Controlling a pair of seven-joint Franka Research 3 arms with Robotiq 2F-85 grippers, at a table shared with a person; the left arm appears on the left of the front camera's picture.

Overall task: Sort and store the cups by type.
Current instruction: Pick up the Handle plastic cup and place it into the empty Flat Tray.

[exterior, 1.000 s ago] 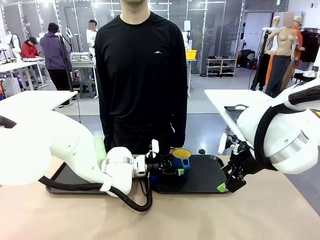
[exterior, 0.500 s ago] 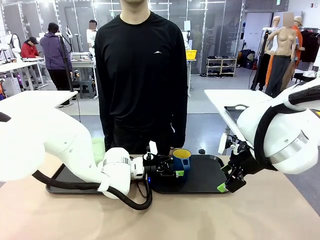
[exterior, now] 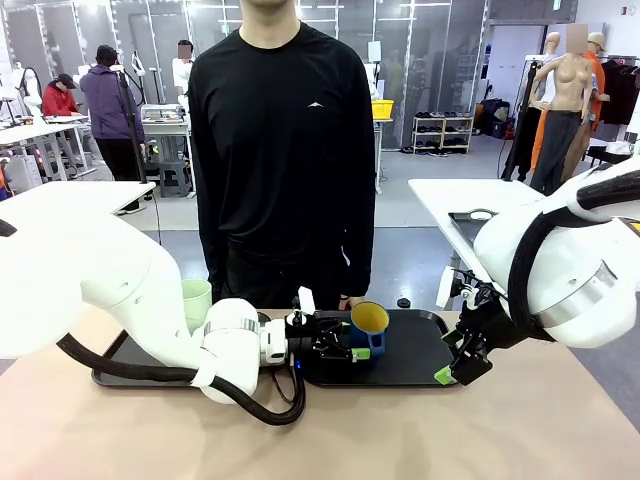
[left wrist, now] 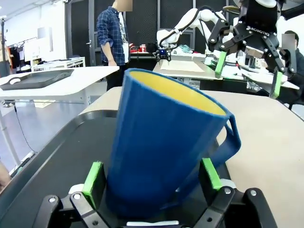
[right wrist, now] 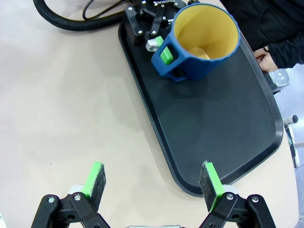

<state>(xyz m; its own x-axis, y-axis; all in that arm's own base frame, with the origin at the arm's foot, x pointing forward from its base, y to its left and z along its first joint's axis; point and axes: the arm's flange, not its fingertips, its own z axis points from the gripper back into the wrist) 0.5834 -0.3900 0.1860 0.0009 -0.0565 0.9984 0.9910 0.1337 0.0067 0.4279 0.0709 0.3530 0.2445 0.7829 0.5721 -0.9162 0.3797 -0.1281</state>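
Left gripper (exterior: pixel 345 345): clamped on the tilted blue mug (exterior: pixel 367 330), left end of the tray (exterior: pixel 420 360).
Right gripper (right wrist: pixel 152 187): spread wide, holding nothing.

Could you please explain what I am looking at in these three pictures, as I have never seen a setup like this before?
These are two white robot arms working at a table, with a person standing at the far side.

The front view comes from a fixed camera between the arms. The other two come from cameras on each arm's wrist, looking along that arm's own green-padded fingers.

The left gripper has its fingers closed on the base of a blue mug with a yellow inside, and the mug leans over on a black tray.

The right gripper is open and holds nothing, hovering above the table beside that tray.

A pale green tumbler stands upright behind the left arm, by a second black tray on the left.
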